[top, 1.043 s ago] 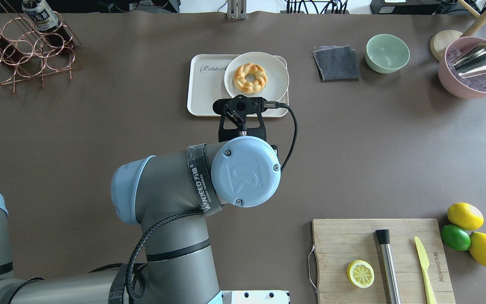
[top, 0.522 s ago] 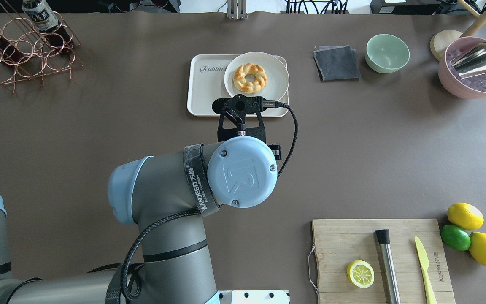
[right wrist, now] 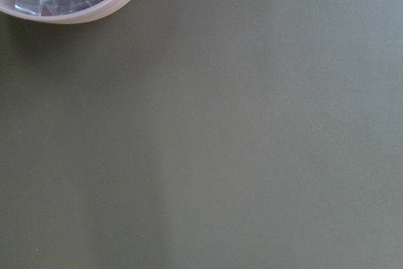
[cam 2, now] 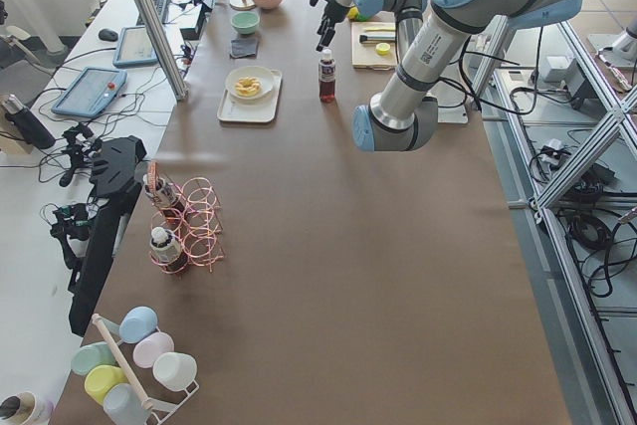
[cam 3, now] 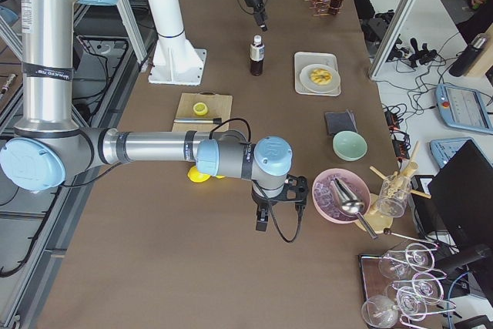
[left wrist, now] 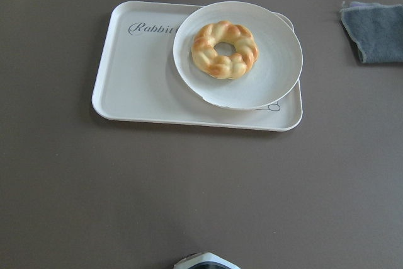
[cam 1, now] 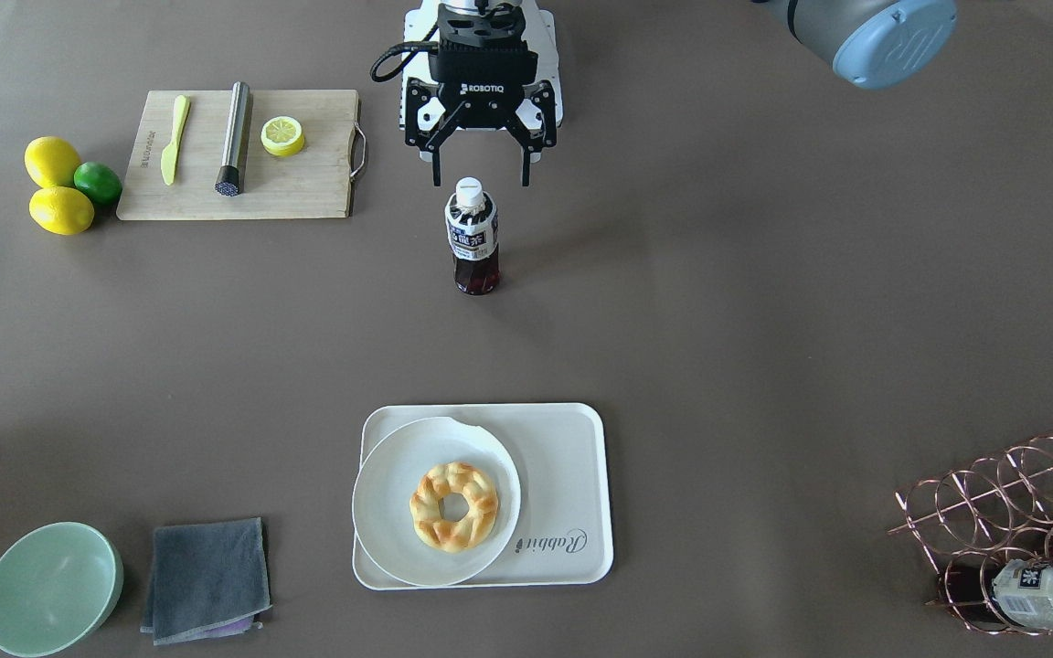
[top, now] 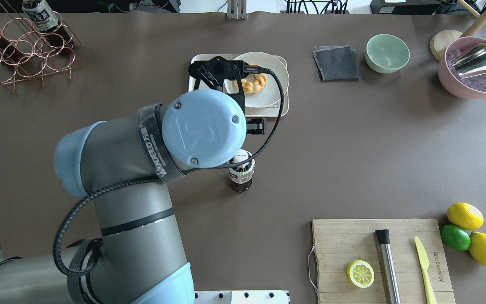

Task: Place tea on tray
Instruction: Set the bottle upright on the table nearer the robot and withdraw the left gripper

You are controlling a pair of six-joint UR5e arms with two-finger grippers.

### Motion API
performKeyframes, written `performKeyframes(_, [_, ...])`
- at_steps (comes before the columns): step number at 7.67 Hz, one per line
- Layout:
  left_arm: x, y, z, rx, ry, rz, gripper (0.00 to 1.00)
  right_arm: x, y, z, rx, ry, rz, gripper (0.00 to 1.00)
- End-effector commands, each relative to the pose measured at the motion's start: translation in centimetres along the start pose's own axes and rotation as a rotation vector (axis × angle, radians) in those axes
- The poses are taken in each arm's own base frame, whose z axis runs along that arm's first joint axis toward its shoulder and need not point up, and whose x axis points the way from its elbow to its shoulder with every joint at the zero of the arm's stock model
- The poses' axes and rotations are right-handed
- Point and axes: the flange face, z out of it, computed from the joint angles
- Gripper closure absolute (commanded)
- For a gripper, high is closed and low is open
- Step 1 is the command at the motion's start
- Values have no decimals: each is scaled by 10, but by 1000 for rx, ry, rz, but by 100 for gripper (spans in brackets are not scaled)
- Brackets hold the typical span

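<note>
Bare table (cam 1: 718, 320) between tea (cam 1: 473, 239) and tray (cam 1: 572, 457), nothing in the way; plate (cam 1: 380, 493) with donut (cam 1: 454, 505) fills most of tray, Rabbit-script side free.

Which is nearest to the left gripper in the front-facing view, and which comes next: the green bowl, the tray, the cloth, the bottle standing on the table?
1. bottle: directly under the left gripper in this view.
2. tray: mid-table, on the operators' side.
3. cloth: lower left of the view.
4. green bowl: lower-left corner, beyond the cloth.
</note>
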Motion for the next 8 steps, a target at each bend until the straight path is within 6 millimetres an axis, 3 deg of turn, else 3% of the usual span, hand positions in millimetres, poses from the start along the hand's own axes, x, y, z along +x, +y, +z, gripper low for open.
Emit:
performKeyframes(1, [-131, -109, 7, -67, -111, 98, 2, -19, -14, -13, 23, -41, 6, 0])
performKeyframes(2, [-223, -151, 14, -120, -150, 220, 2, -39, -31, -22, 33, -53, 12, 0])
performKeyframes(3, [-298, -179, 15, -169, -171, 364, 2, -70, -47, -25, 34, -68, -2, 0])
performKeyframes(4, [-363, -195, 19, -239, -176, 400, 2, -101, -50, -25, 32, -73, -35, 0])
performKeyframes(5, [-409, -193, 23, -267, -202, 393, 2, -146, -48, -32, 38, -84, -38, 0])
performKeyframes(7, [-499, -182, 23, -243, -222, 424, 2, -272, -38, -53, 46, -151, -16, 0])
performKeyframes(8, [-542, -162, 27, -247, -174, 431, 2, -328, -36, -57, 48, -169, -28, 0])
